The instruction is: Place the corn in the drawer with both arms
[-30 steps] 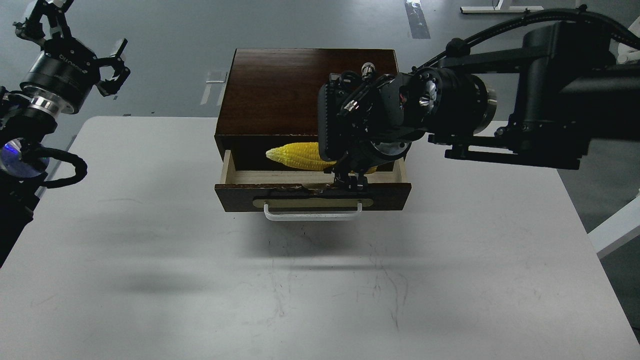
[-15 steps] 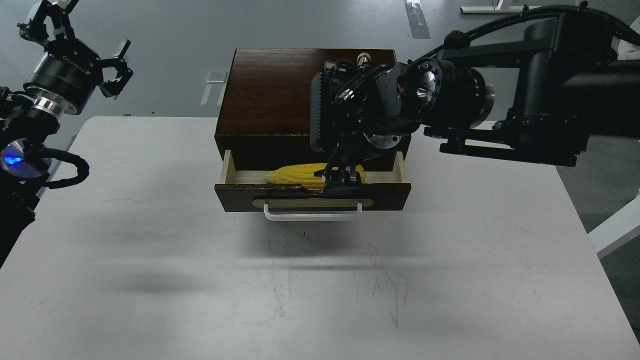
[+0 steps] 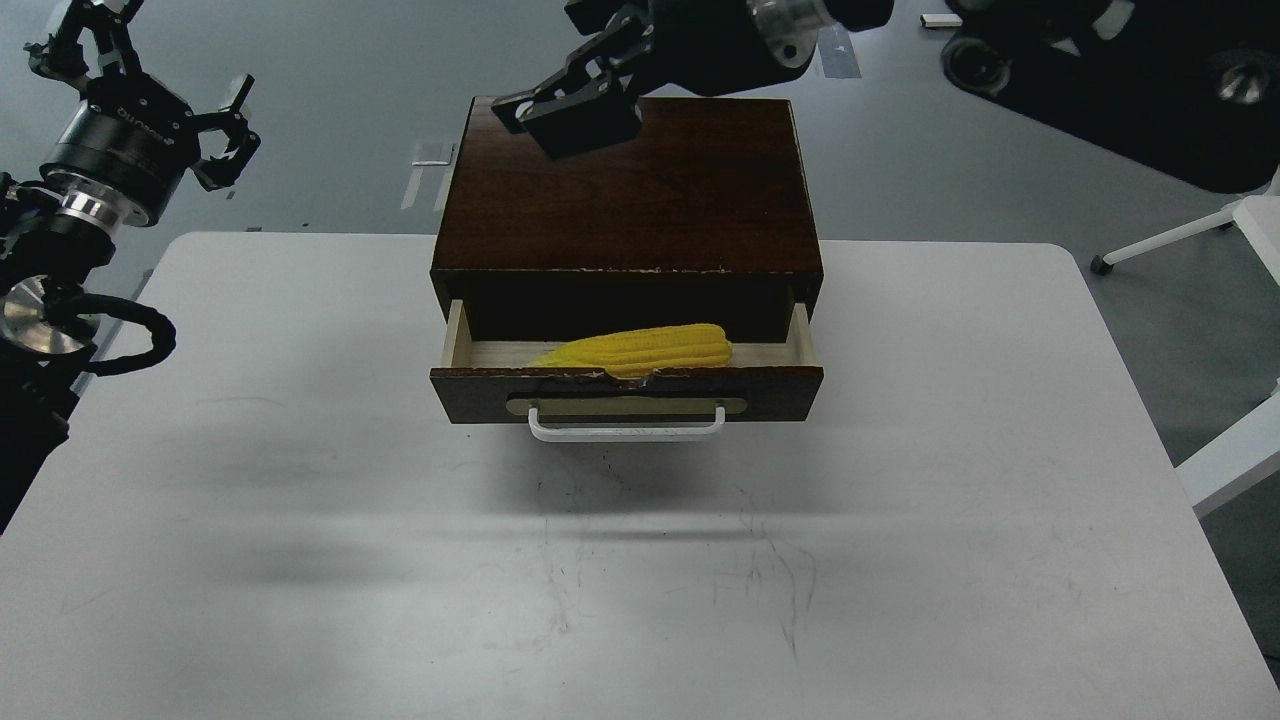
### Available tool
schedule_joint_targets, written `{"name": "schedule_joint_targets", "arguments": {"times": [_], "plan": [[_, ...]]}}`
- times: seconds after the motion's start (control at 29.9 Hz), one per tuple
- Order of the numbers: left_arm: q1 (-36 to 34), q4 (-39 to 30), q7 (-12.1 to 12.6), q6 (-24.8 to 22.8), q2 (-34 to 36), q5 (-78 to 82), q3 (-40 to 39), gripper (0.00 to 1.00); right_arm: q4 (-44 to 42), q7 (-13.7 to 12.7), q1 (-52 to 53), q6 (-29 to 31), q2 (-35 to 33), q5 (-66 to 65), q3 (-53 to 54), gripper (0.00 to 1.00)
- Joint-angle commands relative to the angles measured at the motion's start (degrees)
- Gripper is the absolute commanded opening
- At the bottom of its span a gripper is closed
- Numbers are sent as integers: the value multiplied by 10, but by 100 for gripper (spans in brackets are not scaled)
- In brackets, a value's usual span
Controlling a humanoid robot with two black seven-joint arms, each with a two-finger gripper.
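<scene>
The yellow corn (image 3: 640, 350) lies on its side inside the open drawer (image 3: 470, 395), pointed end to the left, just behind the drawer front with its white bar handle (image 3: 626, 433). The drawer sticks out of the dark brown box (image 3: 640, 210). My right gripper (image 3: 565, 105) hangs high above the box's back left corner, open and empty, well clear of the corn. My left gripper (image 3: 160, 75) is raised at the far left, beyond the table's back left corner, with its claws open and empty.
The box stands at the back middle of the white table (image 3: 300, 500). A white chair base (image 3: 1230, 250) stands beyond the table's right edge. Grey floor with tape marks (image 3: 430, 155) lies behind the table.
My right gripper let go of the corn in the drawer and rose up and back, above the box. The corn now rests in the drawer. My left arm barely moved.
</scene>
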Motion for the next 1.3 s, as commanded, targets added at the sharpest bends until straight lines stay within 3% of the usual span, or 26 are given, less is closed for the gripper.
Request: {"name": "schedule_joint_targets", "arguments": {"times": [0.0,0.23,0.63,0.94,1.1,1.27], "plan": [[-4,3,0,0,-3,0,-1,98,-35,1,-25,0,-51,132,15,100],[-8,9,-1,0,-19,0,-5,98,-94,2,-71,0,-135,386,19,100],[-30,39,6,0,-63,0,-3,98,-295,2,-263,0,-138,903,46,100],[-38,65,7,0,-94,-3,-6,98,-334,-2,-365,0,-121,1085,112,100],[-38,97,7,0,-118,-7,-15,98,-354,-2,-436,0,-76,1171,154,100],[-39,120,7,0,-139,-10,-34,98,-353,-3,-534,0,-26,1201,272,100]]}}
